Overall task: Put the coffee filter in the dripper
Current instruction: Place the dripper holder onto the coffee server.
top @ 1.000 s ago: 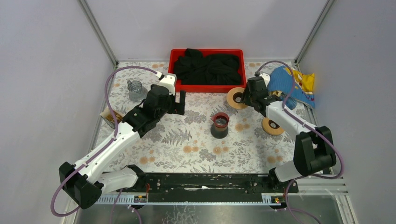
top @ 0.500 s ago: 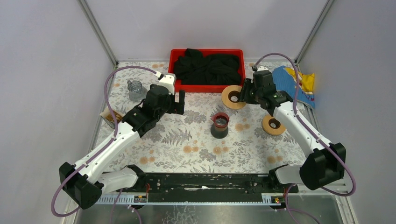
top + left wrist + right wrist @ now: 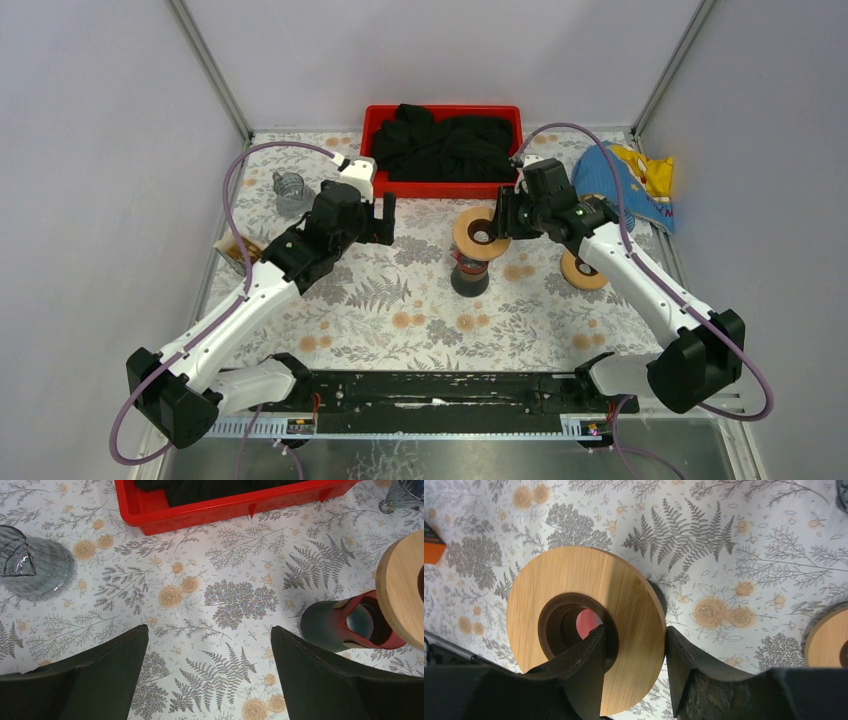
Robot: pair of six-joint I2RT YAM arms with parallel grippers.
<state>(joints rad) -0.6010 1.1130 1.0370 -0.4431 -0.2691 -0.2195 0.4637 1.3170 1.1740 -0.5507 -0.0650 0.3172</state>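
My right gripper (image 3: 497, 222) is shut on the rim of a wooden ring (image 3: 478, 232), one finger through its hole and one outside, as the right wrist view (image 3: 635, 635) shows. The ring (image 3: 539, 590) hangs just above a dark cup with a red inside (image 3: 470, 275); red shows through the hole (image 3: 584, 622). My left gripper (image 3: 382, 220) is open and empty above the cloth, left of the cup (image 3: 325, 625). A ribbed glass jug (image 3: 288, 190) stands at the far left (image 3: 35, 565). A brownish thing (image 3: 238, 250) lies partly hidden under the left arm.
A red tray (image 3: 442, 187) with black cloth stands at the back. A second wooden ring (image 3: 582, 270) lies right of the cup. A blue and yellow bag (image 3: 640, 180) lies at the back right. Another glass piece (image 3: 405, 495) shows near the tray.
My right gripper has carried the wooden ring leftward from in front of the red tray to above the cup. The left arm has not moved.
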